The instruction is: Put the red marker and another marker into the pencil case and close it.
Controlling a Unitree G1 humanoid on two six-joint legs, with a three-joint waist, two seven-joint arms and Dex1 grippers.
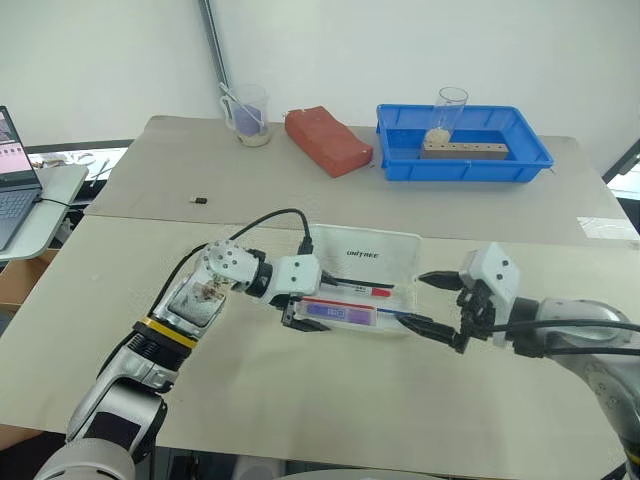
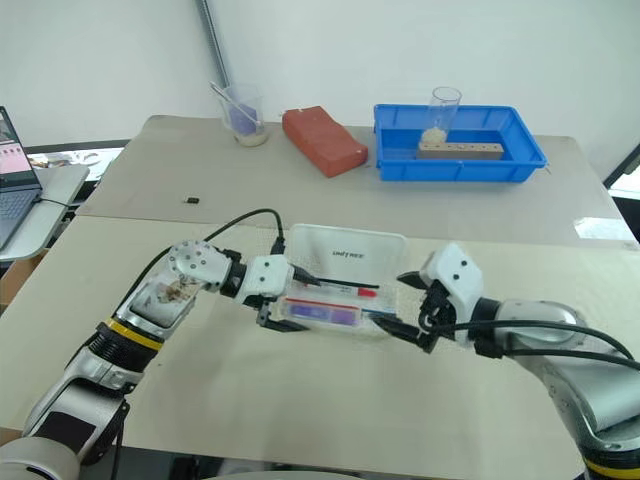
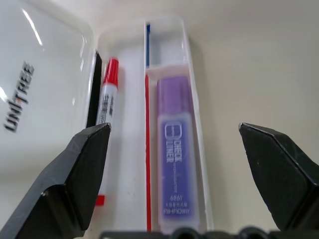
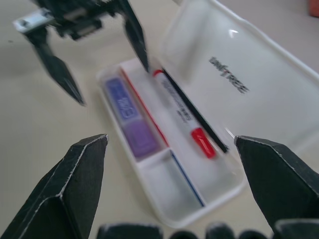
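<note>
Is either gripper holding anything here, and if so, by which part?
Nothing is held. Left gripper is open over the purple highlighter lying in the pencil case; right gripper is open too.

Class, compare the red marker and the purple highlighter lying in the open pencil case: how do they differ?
The red marker is slim and white-barrelled with a red cap; the purple highlighter is thicker and purple throughout. The marker lies nearer the lid, the highlighter nearer the front wall. Both lie flat, lengthwise, in the pencil case.

Two beige tables (image 1: 420, 200) stand before a white wall (image 1: 400, 50), a laptop (image 1: 15, 170) at left.
</note>
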